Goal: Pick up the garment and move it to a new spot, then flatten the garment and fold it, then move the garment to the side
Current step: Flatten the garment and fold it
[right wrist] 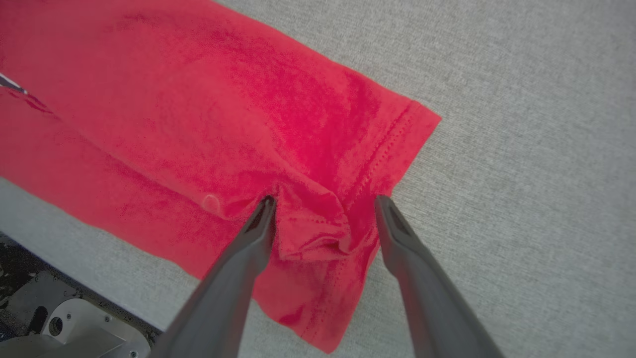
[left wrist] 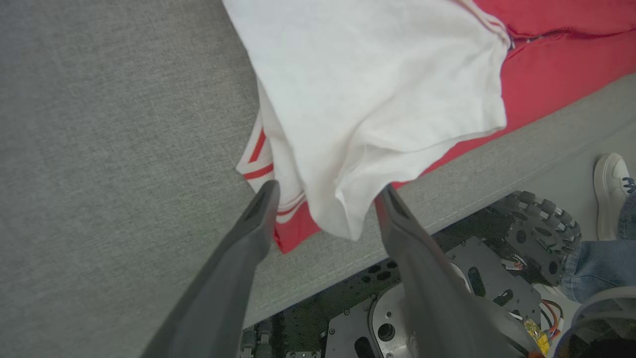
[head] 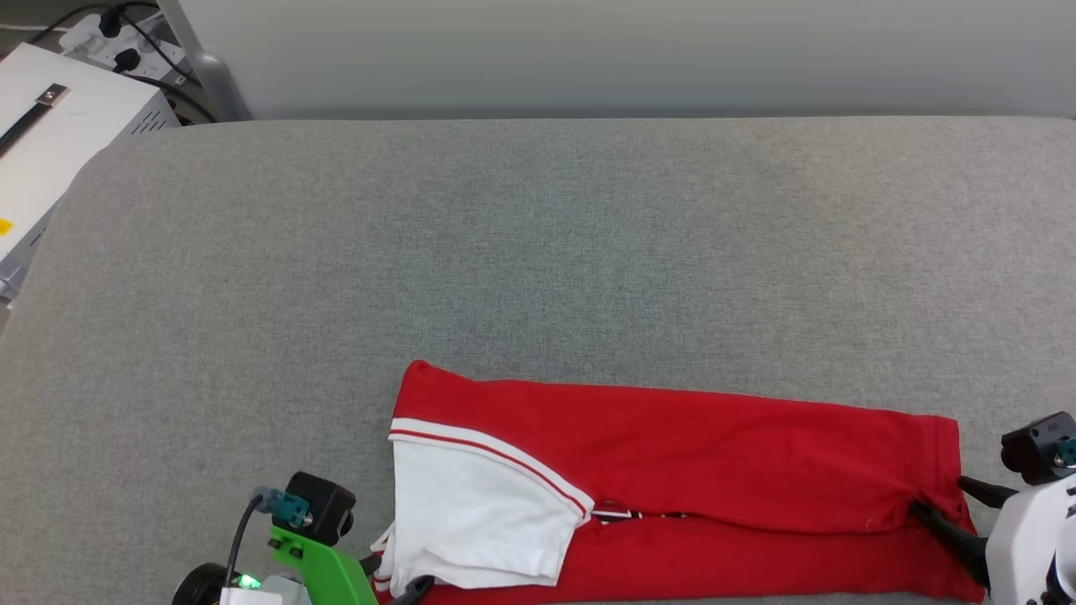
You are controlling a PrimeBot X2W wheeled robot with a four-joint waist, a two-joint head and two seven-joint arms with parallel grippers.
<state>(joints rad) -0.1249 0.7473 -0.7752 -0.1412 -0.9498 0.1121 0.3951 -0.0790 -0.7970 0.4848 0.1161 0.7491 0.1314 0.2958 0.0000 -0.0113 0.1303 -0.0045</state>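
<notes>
The garment [head: 689,454] lies folded into a long, narrow strip on the grey cushion [head: 538,235], at about 5 o'clock in the head view and close to the near edge. Its long axis runs from 9 o'clock to 3 o'clock, dipping slightly toward 4 o'clock. The white sleeve [head: 471,512] end points to 9 o'clock. The red hem [right wrist: 397,144] end points to 3 o'clock.

The left gripper [left wrist: 328,188] sits at the sleeve end. Its fingers [left wrist: 233,258] are spread wide, and a loose corner of the sleeve hangs between them, unpinched. The striped trim [left wrist: 258,164] lies just beside the left fingertip.

The right gripper [right wrist: 324,199] sits at the hem end, also spread wide. A bunched fold of red cloth rises between its fingertips without being clamped.

A white box [head: 50,143] stands off the cushion at 10 o'clock. In the left wrist view, a person's white shoe [left wrist: 610,189] appears at 3 o'clock.
</notes>
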